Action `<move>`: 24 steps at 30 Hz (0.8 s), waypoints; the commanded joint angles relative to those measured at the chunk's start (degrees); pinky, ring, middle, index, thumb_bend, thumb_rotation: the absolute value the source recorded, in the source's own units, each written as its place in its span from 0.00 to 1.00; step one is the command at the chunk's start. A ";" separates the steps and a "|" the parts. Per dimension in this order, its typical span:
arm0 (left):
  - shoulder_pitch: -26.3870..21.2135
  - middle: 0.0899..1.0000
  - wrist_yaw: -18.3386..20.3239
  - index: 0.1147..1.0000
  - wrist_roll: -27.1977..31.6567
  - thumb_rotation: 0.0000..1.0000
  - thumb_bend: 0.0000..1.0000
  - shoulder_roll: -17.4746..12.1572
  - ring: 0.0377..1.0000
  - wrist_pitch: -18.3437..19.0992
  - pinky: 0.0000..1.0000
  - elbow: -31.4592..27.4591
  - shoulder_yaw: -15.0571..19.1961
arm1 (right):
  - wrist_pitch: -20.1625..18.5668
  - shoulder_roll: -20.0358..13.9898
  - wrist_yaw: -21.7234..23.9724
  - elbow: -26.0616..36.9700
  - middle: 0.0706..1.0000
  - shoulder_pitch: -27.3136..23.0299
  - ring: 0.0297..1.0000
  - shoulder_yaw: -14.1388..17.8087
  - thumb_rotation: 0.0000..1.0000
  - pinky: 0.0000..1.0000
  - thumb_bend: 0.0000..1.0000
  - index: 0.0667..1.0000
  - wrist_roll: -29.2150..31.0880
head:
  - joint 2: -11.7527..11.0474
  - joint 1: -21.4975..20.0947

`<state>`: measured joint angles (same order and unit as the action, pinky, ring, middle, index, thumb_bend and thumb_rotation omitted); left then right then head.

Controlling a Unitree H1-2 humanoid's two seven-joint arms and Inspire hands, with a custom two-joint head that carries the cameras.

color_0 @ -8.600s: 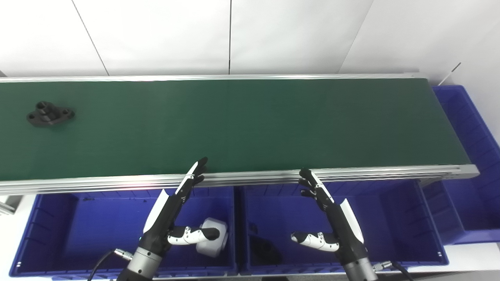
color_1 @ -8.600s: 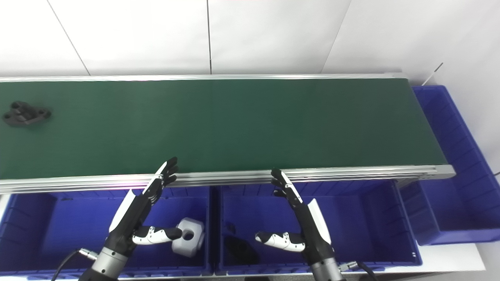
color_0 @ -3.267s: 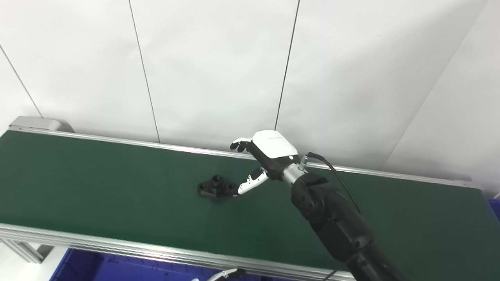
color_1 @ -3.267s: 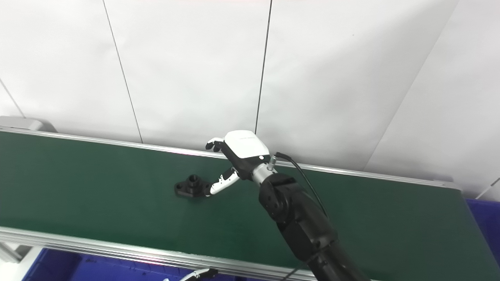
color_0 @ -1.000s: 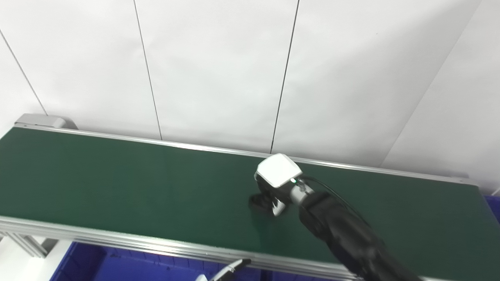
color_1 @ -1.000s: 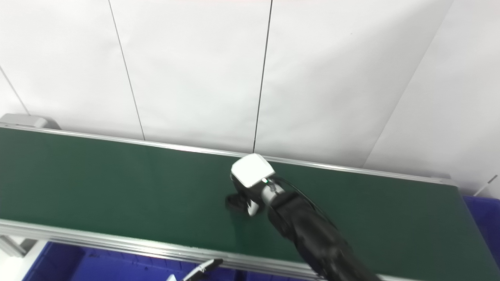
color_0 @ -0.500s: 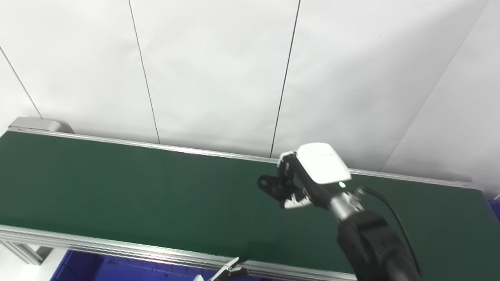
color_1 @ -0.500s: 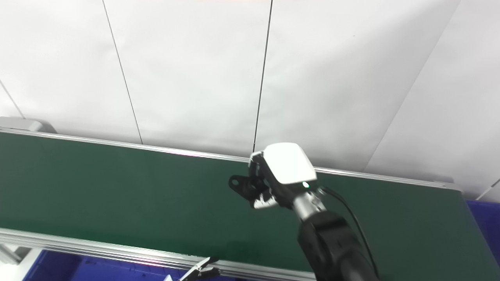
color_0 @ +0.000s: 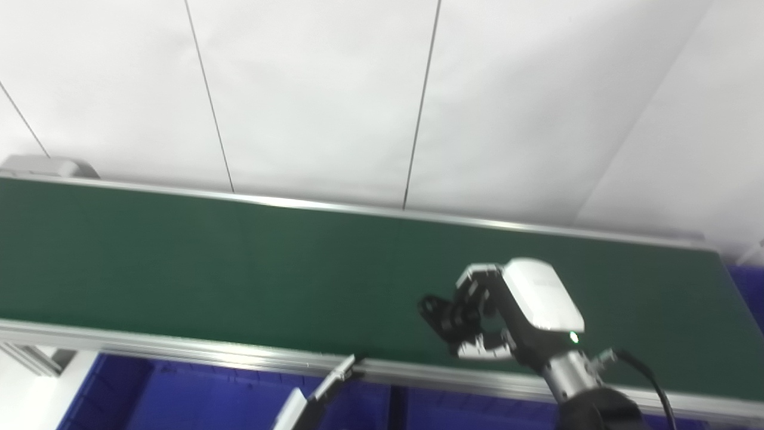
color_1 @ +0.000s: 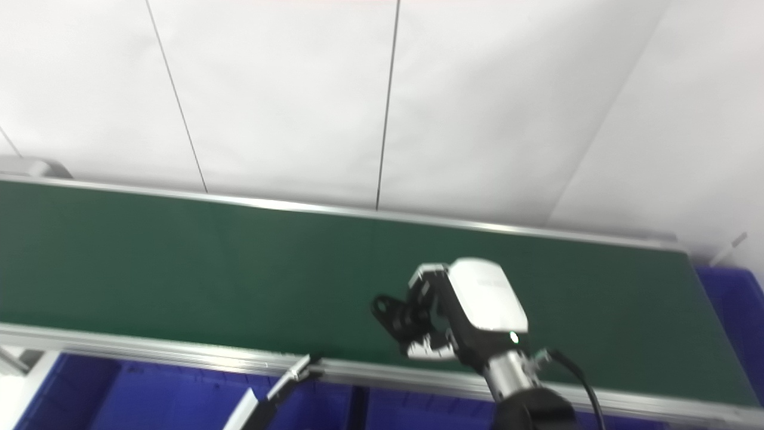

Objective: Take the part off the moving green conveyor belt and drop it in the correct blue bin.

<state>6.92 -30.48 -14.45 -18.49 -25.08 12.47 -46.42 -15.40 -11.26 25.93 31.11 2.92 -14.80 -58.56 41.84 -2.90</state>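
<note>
Now your right hand [color_0: 513, 316] grips the black part [color_0: 441, 313], fingers closed round it, holding it above the near half of the green conveyor belt [color_0: 239, 263]. One lobe of the part, with a hole through it, sticks out to the left of the fingers [color_1: 427, 292]. Your left hand [color_0: 325, 388] barely shows at the bottom edge, its tip against the belt's silver front rail [color_0: 149, 346]; you cannot tell whether it is spread or closed. Below the rail lie the blue bins [color_0: 179, 400], and another blue bin [color_1: 731, 310] sits past the belt's right end. White wall panels [color_0: 310, 95] fill the background.
</note>
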 commanded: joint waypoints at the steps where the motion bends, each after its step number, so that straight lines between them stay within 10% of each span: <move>1: 0.18 0.95 0.73 0.94 -0.23 0.57 0.85 -0.57 0.92 -1.84 0.89 -2.52 1.20 | 0.53 0.32 -2.11 3.21 0.39 1.82 0.41 1.10 0.00 0.50 0.53 0.46 0.49 | 1.18 -0.62; 10: 2.36 0.95 6.77 0.93 2.43 0.55 0.87 -0.72 0.93 -1.83 0.88 -6.61 6.12 | 3.23 -0.67 -7.23 1.12 0.36 14.84 0.41 1.71 0.00 0.43 0.53 0.47 2.07 | 5.25 -3.29; 24: 5.25 0.95 17.30 0.93 5.40 0.50 0.85 1.01 0.93 -1.81 0.88 -11.27 14.86 | 0.38 0.85 -6.16 -7.02 0.38 14.29 0.45 -0.30 0.00 0.52 0.53 0.48 0.18 | 10.11 -6.64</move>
<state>12.43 -14.16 -9.81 -17.88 -25.09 3.03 -32.22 -15.06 -10.78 21.40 23.71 18.25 -14.88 -57.73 51.94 -9.40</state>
